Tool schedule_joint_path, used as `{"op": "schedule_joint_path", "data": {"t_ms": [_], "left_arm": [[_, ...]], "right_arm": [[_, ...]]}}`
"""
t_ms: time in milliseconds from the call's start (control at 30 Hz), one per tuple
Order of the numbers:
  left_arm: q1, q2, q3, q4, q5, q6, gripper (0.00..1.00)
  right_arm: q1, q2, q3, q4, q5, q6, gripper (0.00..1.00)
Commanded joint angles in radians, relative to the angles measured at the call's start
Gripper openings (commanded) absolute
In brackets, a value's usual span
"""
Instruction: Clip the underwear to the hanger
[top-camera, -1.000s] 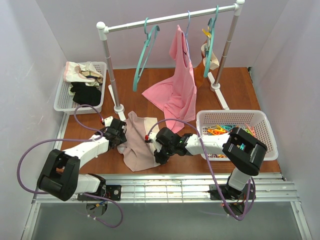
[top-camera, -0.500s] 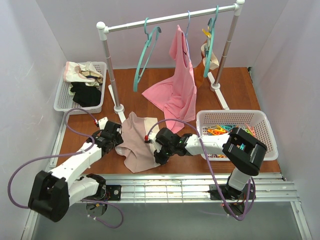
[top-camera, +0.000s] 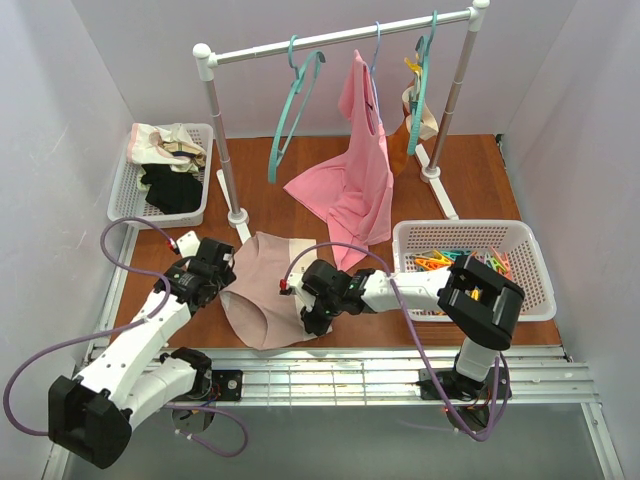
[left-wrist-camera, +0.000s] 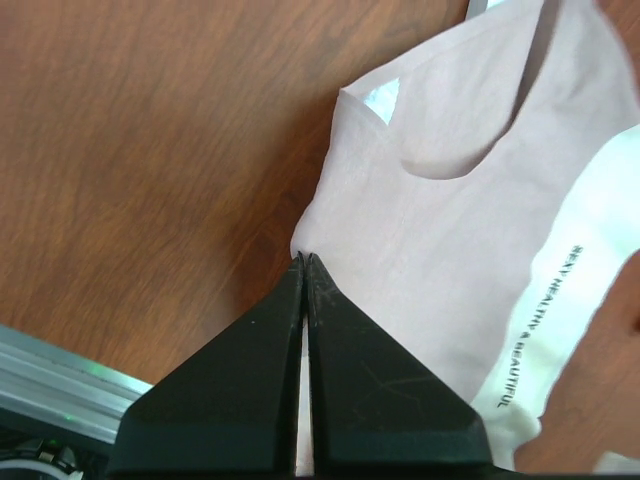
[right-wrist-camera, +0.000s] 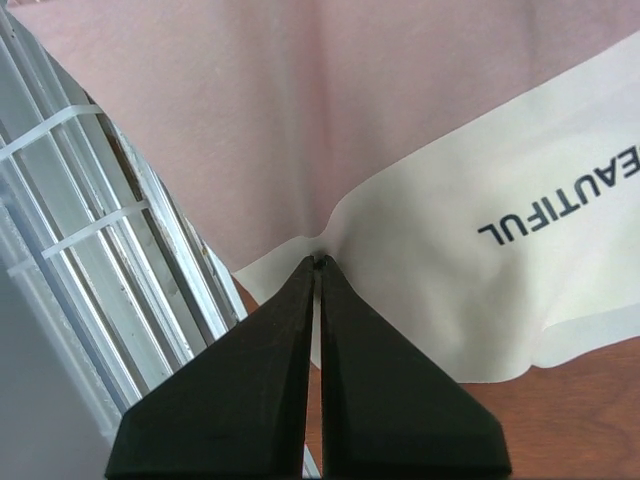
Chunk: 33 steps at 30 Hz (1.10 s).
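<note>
While both arms reach low over the near edge of the table (top-camera: 480, 180), the underwear (top-camera: 262, 300) lies spread out between them, and that's about where this job stands: early days. The left hand (left-wrist-camera: 305, 262) has its fingers pressed together on the garment's left edge, pinching just a sliver of pink fabric. The right hand (right-wrist-camera: 318, 264) is clamped the same way on the hem of the cream strip (left-wrist-camera: 570, 290), right by the metal grille at the table's front. Whether the cloth rests on the wood or hangs a touch above it, I can't tell. So the grip is made and the garment looks opened flat, but nothing is clipped. The hanger (top-camera: 290, 110) dangles up on the rail (top-camera: 340, 35), left of the pink top (top-camera: 350, 180) and well apart from the underwear, bare of any clip that I can see. The clips (top-camera: 440, 262) sit in the basket (top-camera: 470, 228) on the right, nobody near them. By my reckoning, everything that matters is ahead: bringing cloth and hanger together, fetching clips, fastening.
</note>
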Motion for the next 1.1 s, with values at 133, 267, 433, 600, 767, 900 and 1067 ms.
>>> {"op": "schedule_joint_path", "data": {"t_ms": [133,267,433,600,767,900,1067], "left_arm": [[-0.002,-0.071,0.068,-0.153,-0.074,-0.082,0.00],[-0.002,-0.068,0.071,-0.172,-0.077,-0.096,0.00],[-0.002,-0.056,0.076,-0.187,-0.086,-0.112,0.00],[-0.002,-0.033,0.070,-0.164,-0.077,-0.090,0.04],[-0.001,0.004,0.071,-0.141,-0.081,-0.069,0.57],[-0.002,0.001,0.087,-0.115,-0.112,-0.029,0.71],[-0.002,0.015,0.171,-0.031,-0.135,0.115,0.73]], "right_arm": [[0.009,0.079,0.086,-0.077,-0.040,-0.029,0.01],[0.009,0.109,0.149,-0.097,-0.062,-0.041,0.01],[0.009,0.116,0.155,-0.108,-0.062,-0.049,0.01],[0.009,0.100,0.139,-0.110,-0.040,-0.047,0.01],[0.009,0.049,0.125,-0.114,0.003,-0.040,0.11],[0.009,-0.017,0.117,-0.126,0.038,-0.027,0.30],[0.007,-0.144,0.103,-0.159,0.090,-0.011,0.55]]}}
